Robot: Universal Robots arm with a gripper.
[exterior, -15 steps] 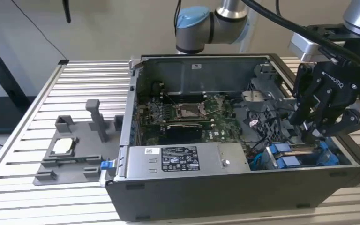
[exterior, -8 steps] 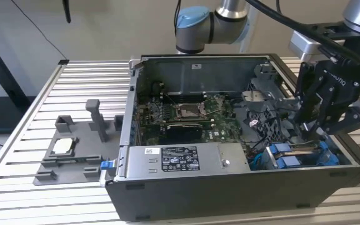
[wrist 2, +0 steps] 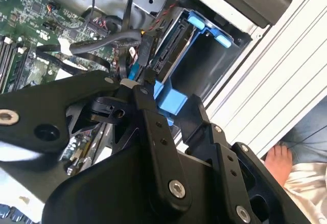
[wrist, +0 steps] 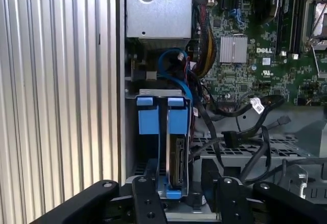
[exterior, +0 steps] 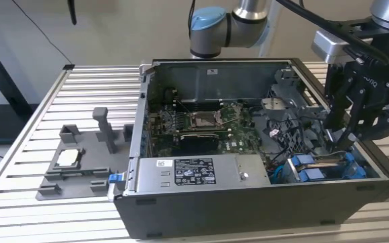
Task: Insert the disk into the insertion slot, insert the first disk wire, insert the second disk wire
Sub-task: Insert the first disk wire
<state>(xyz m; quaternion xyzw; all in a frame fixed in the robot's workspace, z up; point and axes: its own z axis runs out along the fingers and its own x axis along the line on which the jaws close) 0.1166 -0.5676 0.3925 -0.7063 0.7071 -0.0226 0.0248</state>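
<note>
The flat silver-grey disk in its bright blue plastic frame [wrist: 176, 165] stands on edge inside the insertion slot [wrist: 153, 92], a dark grey drive cage in the corner of the open black computer case [exterior: 248, 212]. In the exterior view this corner lies at the view's right, close to the case's front wall. The frame's blue end tabs [wrist: 178, 116] sit level with the cage rim. A second pair of blue tabs [wrist: 148, 116] lies just beside them, against the case's side wall.

The black gripper [wrist: 186, 196] hovers just above the drive cage, clear of the disk. It is part open, not clenched on the frame.

Room here is tight. The case wall closes one side of the cage. On the other side a tangle of black cables [wrist: 240, 132] crowds the disk, running toward the green motherboard [exterior: 208, 126]. A blue cable [wrist: 171, 60] loops between the cage rim and the grey metal power-supply box [exterior: 194, 172]. Outside the case, the ribbed aluminium surface [exterior: 46, 212] carries a grey fixture plate [exterior: 73, 172], well apart.
</note>
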